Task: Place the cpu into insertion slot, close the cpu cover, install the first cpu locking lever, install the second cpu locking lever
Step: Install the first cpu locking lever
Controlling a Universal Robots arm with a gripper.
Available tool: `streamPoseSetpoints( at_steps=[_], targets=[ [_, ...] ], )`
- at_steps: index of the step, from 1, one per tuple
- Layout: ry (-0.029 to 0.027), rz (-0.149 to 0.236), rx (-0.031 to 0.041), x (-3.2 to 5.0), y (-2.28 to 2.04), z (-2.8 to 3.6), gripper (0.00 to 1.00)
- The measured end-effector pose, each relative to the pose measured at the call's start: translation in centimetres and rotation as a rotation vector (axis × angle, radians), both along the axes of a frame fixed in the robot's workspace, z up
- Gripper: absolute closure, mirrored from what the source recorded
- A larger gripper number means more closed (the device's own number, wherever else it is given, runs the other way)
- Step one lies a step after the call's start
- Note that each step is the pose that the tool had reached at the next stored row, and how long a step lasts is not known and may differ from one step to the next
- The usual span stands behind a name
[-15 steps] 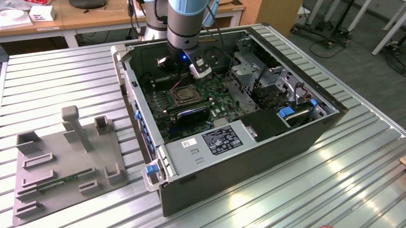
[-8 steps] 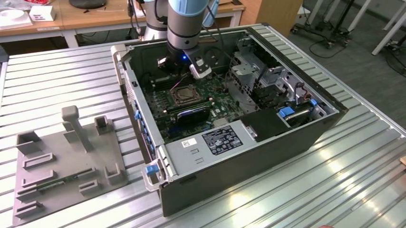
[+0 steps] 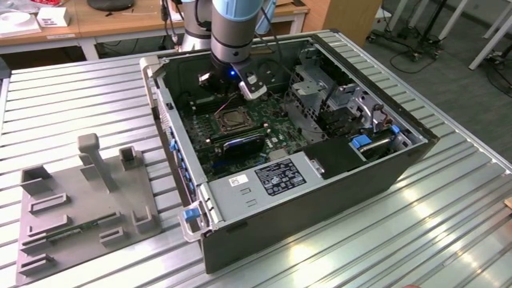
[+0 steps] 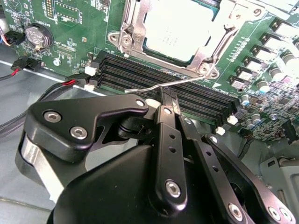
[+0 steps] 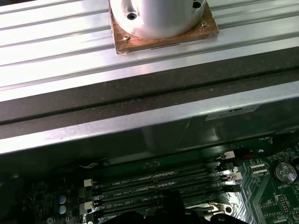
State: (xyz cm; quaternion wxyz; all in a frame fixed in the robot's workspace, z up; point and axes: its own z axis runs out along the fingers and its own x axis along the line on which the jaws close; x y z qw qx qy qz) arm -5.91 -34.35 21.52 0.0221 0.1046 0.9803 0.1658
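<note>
Where closed end effector [image 4: 168, 93] meets locking lever [image 4: 187, 81], lever runs along memory slots [image 4: 126, 74].

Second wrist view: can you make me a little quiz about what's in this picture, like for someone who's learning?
1. True or false: the cpu cover lies shut around the cpu.
2. What colour is the circuit board? A green, B red, C yellow.
3. Fill the gap: the tip of the shut tool is at a thin metal ____.

Key: 1 true. 2 A. 3 lever.
</note>
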Motion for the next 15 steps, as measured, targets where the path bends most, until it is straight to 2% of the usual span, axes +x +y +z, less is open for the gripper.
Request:
streamPoseSetpoints(
  at_steps=[15],
  targets=[
    [0.0000, 0.000, 0.0001, 0.33, 0.00, -0.13, 0.90]
  ],
)
